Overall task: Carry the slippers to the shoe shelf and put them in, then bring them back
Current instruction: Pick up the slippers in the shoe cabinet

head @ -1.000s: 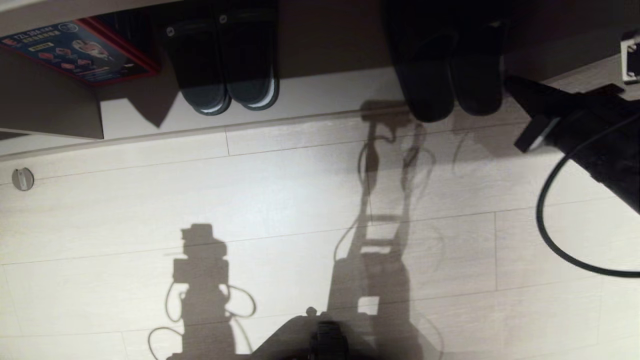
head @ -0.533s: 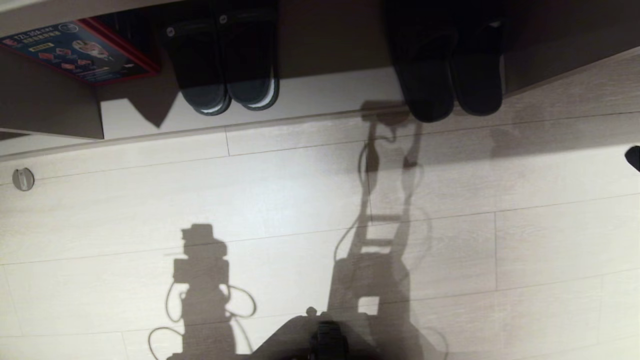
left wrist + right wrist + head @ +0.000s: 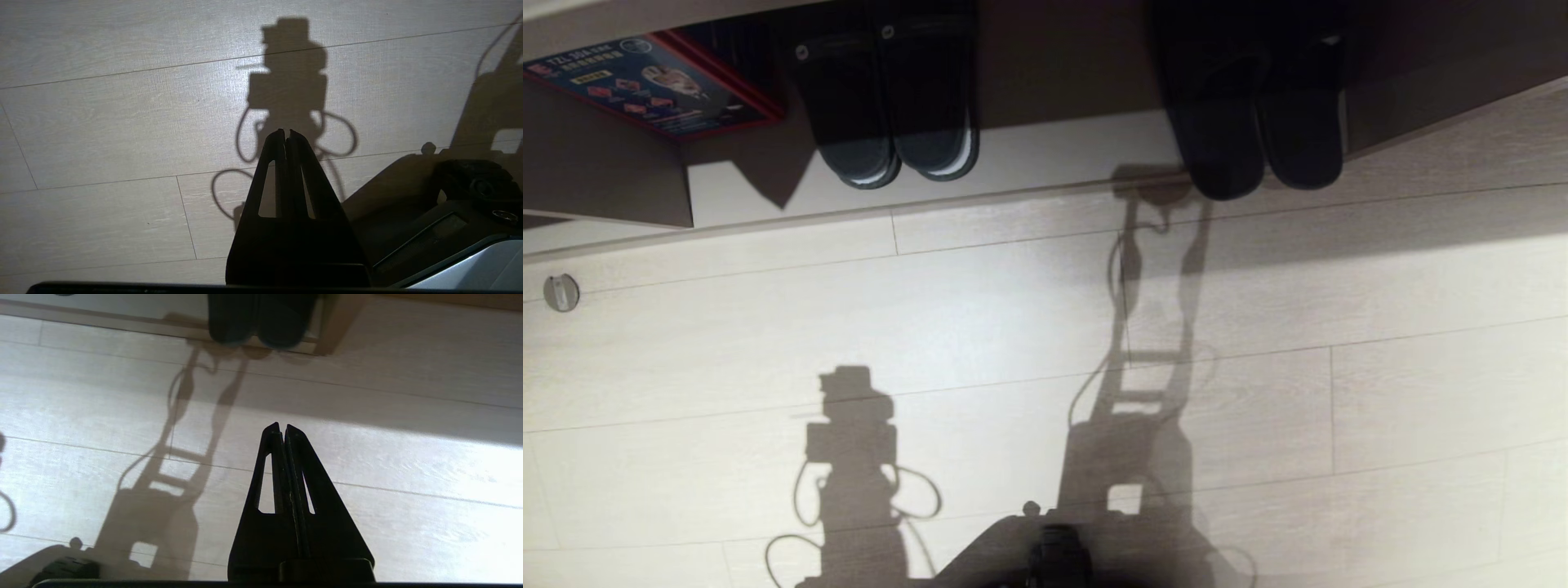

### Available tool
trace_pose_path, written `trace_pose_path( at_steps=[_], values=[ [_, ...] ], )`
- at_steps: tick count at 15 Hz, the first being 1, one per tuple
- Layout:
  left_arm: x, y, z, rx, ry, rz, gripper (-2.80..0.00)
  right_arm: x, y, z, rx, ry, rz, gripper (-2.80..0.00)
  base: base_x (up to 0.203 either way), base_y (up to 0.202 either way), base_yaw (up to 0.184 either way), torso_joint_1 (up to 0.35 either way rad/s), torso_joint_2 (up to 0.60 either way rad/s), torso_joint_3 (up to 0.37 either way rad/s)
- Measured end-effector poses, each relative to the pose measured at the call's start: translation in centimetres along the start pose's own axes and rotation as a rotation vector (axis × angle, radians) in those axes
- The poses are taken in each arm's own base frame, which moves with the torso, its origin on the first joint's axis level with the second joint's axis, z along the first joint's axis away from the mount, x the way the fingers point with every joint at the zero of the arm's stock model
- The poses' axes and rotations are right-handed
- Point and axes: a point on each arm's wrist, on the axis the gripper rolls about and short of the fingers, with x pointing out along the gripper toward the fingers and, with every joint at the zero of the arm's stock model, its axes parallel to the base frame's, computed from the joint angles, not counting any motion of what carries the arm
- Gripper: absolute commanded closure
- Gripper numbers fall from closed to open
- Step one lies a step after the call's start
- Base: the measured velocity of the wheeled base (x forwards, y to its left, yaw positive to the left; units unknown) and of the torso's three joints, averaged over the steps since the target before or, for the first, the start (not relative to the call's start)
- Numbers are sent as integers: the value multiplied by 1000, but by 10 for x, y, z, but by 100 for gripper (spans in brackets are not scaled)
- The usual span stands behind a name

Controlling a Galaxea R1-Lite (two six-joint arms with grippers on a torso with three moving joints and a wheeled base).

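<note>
On the shoe shelf [image 3: 1045,151] base board, slippers [image 3: 1258,114] side by side, right gripper [image 3: 282,428] (above floor [image 3: 1013,327]) pressed together, empty

The right gripper [image 3: 282,428] hangs over the floor [image 3: 408,457], its closed fingers pointing toward the shoe shelf [image 3: 1062,151]. Straight ahead of its tips, well apart, the slippers [image 3: 261,322] lie side by side on the shelf's base board, heels overhanging its front edge. Further to the left of the tool along the same board sits a second pair of slippers [image 3: 886,98], and beyond that pair a box [image 3: 654,82]. The left gripper [image 3: 286,134] hangs over the floor as well, beside the robot's base [image 3: 449,220].
</note>
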Motion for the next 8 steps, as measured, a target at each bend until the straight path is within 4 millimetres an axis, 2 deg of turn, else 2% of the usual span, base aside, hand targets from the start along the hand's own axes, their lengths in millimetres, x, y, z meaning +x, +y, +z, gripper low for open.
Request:
trace_pose_path(
  at_steps=[3,6,8],
  values=[
    [0,0,0,0,0,1,0,-32,9,-35,13,62,-18,0,0,0,0,0,0,0],
    [0,0,0,0,0,1,0,-42,17,-83,24,193,-21,0,0,0,0,0,0,0],
    [0,0,0,0,0,0,0,-45,19,-102,31,249,-47,0,0,0,0,0,0,0]
  ],
)
